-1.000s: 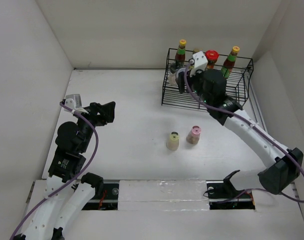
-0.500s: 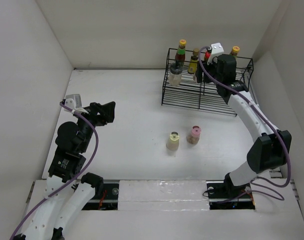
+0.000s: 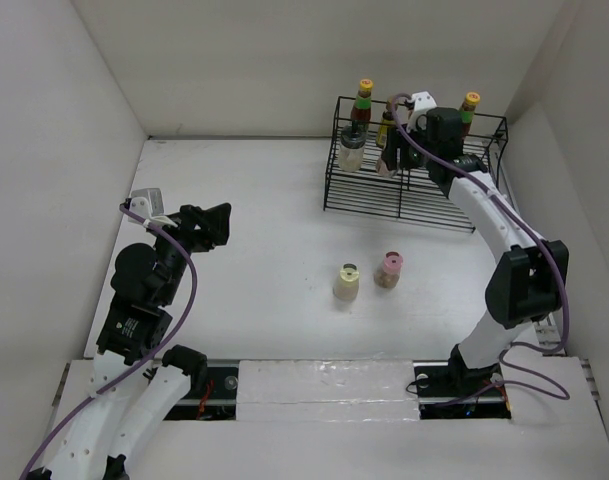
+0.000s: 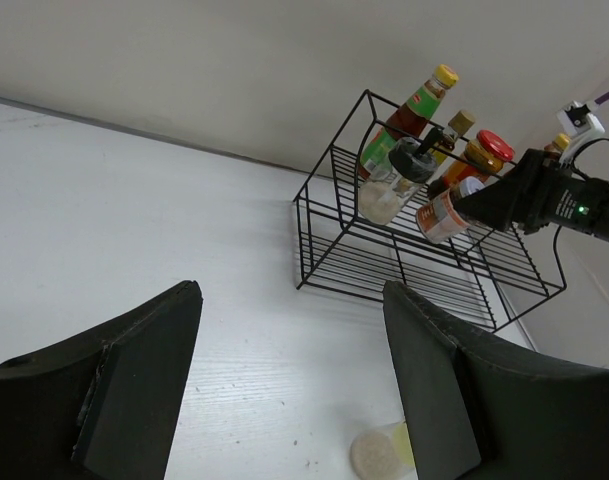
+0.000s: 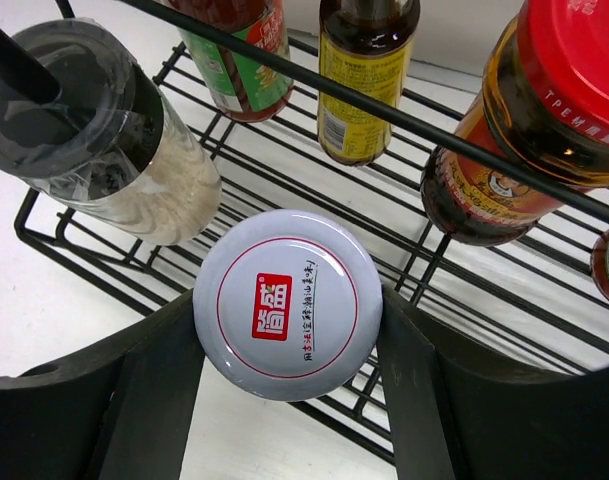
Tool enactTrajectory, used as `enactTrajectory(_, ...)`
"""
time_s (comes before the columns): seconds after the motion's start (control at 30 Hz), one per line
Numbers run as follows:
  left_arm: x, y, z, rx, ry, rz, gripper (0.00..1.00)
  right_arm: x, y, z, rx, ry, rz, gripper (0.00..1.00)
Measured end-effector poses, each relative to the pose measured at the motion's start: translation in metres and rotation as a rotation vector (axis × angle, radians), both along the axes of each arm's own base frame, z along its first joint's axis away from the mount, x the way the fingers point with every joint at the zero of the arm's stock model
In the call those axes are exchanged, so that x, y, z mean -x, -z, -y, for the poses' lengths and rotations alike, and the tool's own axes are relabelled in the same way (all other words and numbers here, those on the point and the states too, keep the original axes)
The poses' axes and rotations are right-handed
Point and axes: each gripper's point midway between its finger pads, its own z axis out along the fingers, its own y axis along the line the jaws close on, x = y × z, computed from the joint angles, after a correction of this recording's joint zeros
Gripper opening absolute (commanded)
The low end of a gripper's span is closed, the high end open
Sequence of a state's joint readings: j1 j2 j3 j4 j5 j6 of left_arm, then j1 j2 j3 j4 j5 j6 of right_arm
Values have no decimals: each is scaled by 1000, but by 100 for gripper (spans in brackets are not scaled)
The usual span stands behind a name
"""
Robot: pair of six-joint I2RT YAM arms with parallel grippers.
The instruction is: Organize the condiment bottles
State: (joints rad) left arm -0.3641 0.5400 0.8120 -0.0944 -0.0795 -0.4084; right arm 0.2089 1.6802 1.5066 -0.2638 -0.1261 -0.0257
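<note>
My right gripper [image 5: 287, 330] is shut on the silver-lidded jar [image 5: 287, 305], one finger on each side of its lid. It holds the jar tilted over the black wire rack [image 3: 414, 205], just right of the grey-capped shaker [image 5: 104, 150]. The jar [image 4: 442, 215] also shows in the left wrist view. Dark sauce bottles with yellow caps [image 3: 363, 100] [image 3: 469, 105] and a red-lidded jar [image 5: 554, 130] stand on the rack's back shelf. A cream shaker [image 3: 346, 282] and a pink-capped shaker [image 3: 388, 270] stand on the table in front. My left gripper [image 3: 209, 222] is open and empty, far to the left.
White walls close in the table on three sides. The rack stands in the far right corner against the back wall. The right arm [image 3: 484, 215] reaches over the rack's right side. The cream shaker [image 4: 379, 455] shows at the bottom of my left wrist view.
The right wrist swung from over the rack's front to its back shelf, then the gripper with the jar dipped left toward the grey-capped shaker. The left arm has not moved.
</note>
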Motion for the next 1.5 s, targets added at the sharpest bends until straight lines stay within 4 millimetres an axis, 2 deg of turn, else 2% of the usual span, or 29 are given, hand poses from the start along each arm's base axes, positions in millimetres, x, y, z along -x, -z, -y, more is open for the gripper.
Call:
enactTrajectory(0.1,0,0,0,0,0,0,69,-1,-5,0,-5,4,-2,80)
enactTrajectory(0.23,0,0,0,0,0,0,69,-6,-26,-1,-23,12,53,87)
enactTrajectory(0.37,0,0,0,0,0,0,69,-3,-46,1,-32,26,103,85)
enactTrajectory(0.43,0,0,0,0,0,0,69,3,-59,2,-36,34,139,81)
enactTrajectory(0.5,0,0,0,0,0,0,69,18,-72,2,-40,45,182,62)
enactTrajectory(0.53,0,0,0,0,0,0,69,29,-78,-2,-46,40,209,47)
enactTrajectory(0.57,0,0,0,0,0,0,69,39,-83,-7,-60,37,232,22)
enactTrajectory(0.63,0,0,0,0,0,1,69,76,-83,-31,-88,-23,272,14)
enactTrajectory(0.67,0,0,0,0,0,0,69,95,-78,-44,-100,-64,280,14)
enactTrajectory(0.73,0,0,0,0,0,1,69,127,-63,-76,-122,-161,274,38)
enactTrajectory(0.77,0,0,0,0,0,1,69,139,-52,-90,-125,-201,259,54)
enactTrajectory(0.8,0,0,0,0,0,1,69,151,-37,-103,-114,-245,229,78)
enactTrajectory(0.9,0,0,0,0,0,0,69,185,15,-125,-48,-346,105,96)
enactTrajectory(1.0,0,0,0,0,0,0,69,212,50,-132,9,-408,2,99)
enactTrajectory(1.07,0,0,0,0,1,-1,69,226,65,-133,35,-432,-57,100)
enactTrajectory(1.13,0,1,0,0,1,-2,69,234,77,-133,57,-430,-102,100)
enactTrajectory(1.23,-1,1,1,-1,2,-4,69,234,93,-128,89,-392,-154,100)
enactTrajectory(1.47,0,0,0,0,2,-1,69,233,137,-126,143,-347,-282,78)
enactTrajectory(1.5,0,0,0,0,3,0,69,234,143,-126,152,-344,-299,68)
